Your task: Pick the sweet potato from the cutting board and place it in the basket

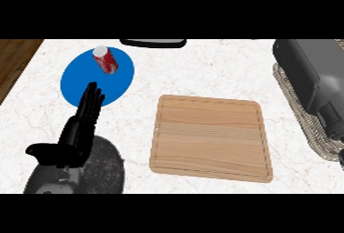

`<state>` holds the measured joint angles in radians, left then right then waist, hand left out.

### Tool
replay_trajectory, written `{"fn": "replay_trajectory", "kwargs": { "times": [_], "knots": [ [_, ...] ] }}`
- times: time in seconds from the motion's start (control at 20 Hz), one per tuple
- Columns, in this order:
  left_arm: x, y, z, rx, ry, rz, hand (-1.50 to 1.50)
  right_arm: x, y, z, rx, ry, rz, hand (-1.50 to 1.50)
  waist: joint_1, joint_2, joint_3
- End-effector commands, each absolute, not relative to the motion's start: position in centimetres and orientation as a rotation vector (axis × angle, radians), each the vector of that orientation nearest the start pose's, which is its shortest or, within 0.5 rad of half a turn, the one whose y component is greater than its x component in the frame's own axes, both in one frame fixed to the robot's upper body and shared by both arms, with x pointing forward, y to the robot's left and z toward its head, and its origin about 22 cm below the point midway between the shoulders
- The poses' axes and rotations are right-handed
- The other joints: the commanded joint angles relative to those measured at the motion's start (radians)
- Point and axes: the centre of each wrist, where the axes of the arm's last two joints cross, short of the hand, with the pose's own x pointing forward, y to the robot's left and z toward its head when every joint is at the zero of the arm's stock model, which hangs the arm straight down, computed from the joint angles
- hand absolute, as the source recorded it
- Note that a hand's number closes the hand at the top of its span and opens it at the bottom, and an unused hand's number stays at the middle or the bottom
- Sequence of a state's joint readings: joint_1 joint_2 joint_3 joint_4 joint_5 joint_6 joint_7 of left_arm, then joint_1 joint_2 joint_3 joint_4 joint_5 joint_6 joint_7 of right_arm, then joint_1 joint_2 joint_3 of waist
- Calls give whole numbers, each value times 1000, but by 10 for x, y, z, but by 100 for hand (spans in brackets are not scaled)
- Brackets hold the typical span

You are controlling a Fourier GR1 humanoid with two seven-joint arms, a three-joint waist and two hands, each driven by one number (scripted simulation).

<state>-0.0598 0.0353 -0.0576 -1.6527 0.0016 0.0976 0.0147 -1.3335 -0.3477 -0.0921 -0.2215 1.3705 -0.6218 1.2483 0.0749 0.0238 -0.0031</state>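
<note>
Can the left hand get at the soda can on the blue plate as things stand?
Probably yes. The left hand stands open, fingers up, just below the blue plate, and nothing lies between it and the soda can.

right hand (336,136): mostly cut by right edge | basket (295,98): partly hidden under arm | sweet potato: unseen

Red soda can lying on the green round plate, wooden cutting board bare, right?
Not quite: in the head view the round plate is blue, not green. The red soda can does lie on it, and the wooden cutting board is bare.
</note>
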Motion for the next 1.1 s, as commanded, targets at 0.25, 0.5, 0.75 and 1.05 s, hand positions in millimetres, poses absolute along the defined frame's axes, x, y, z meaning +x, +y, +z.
{"fn": "replay_trajectory", "kwargs": {
  "times": [0.25, 0.5, 0.75, 1.05],
  "knots": [
    [250, 238, 40, 57, -1683, 15, 0, 482, -237, 188, -1687, -602, -381, 150, -33, -12, 2],
    [251, 225, 33, 87, -1686, 60, 0, 479, -232, 161, -1691, -599, -348, 150, -64, -22, 1],
    [250, 234, 29, 76, -1685, 57, 0, 476, -241, 153, -1691, -533, -330, 150, -68, -22, 1],
    [245, 224, 38, 90, -1663, 39, 0, 465, -264, 118, -1666, -456, -290, 150, -73, -26, 3]
  ]
}}
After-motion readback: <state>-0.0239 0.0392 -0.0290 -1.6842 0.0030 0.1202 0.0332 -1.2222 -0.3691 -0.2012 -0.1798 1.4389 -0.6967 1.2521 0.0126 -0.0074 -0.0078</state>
